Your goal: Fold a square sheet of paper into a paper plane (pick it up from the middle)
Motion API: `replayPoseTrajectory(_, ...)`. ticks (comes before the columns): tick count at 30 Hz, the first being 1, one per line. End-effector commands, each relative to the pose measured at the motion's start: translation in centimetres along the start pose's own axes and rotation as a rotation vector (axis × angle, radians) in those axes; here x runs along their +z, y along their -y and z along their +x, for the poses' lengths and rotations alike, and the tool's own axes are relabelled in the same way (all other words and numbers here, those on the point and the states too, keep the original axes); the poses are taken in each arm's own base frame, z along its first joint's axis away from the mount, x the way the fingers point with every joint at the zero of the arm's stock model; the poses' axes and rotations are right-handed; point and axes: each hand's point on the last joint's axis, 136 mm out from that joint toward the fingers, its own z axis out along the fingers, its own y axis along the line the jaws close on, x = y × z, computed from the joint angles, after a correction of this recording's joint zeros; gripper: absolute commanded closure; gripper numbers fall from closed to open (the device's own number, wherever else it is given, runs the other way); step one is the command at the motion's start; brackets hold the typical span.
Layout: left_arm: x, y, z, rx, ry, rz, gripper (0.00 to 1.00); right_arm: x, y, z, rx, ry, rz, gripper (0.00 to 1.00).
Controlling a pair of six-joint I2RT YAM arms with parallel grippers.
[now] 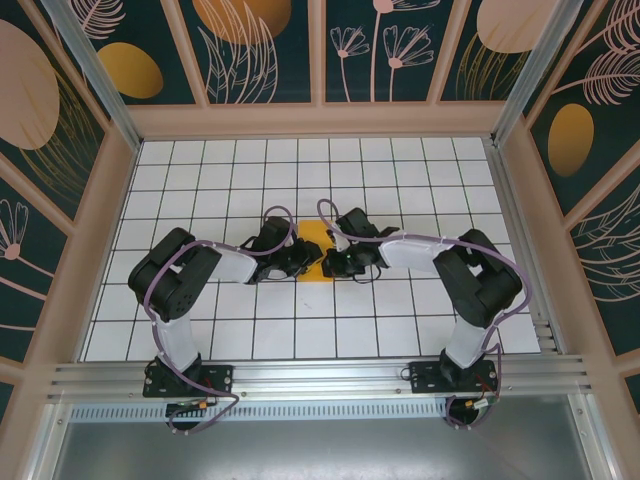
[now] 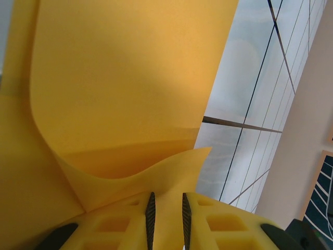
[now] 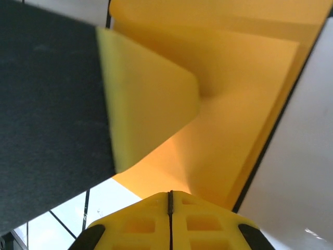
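The square sheet of paper [image 1: 316,238] is orange-yellow and sits at the middle of the tiled floor, bent up between both grippers. My left gripper [image 1: 300,260] meets it from the left. In the left wrist view its jaws [image 2: 166,200] stand narrowly apart, with a curled flap of the sheet [image 2: 119,78] rising right at their tips and yellow paper showing through the gap. My right gripper [image 1: 333,263] comes in from the right. Its pads [image 3: 170,194] are pressed together at the sheet's [image 3: 239,104] lower edge, where creases fan out.
White gridded floor [image 1: 400,320] surrounds the sheet, boxed in by tan frame walls [image 1: 320,120] with dark floral panels. The two arms' elbows [image 1: 175,270] [image 1: 475,270] stand left and right of centre. A dark blurred body [image 3: 47,114] looms close on the right wrist view's left.
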Motion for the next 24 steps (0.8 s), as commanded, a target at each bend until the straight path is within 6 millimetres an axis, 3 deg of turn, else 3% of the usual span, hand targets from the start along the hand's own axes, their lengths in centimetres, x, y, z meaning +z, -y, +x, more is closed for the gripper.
replayPoseTrajectory(1, 0.5, -3.6, 0.2, -0.061, 0.007, -0.121, 0.75, 0.0, -0.2, 0.2, -0.01, -0.01, 0.003, 0.93)
replayPoseTrajectory(7, 0.4, -3.5, 0.2, -0.057, 0.008, -0.121, 0.75, 0.4, 2.0, 0.8, 0.047, -0.019, 0.056, 0.94)
replayPoseTrajectory(24, 0.4, -3.0, -0.3, -0.036, 0.02, -0.128, 0.75, 1.0, 4.8, 3.2, 0.097, -0.094, 0.117, 0.94)
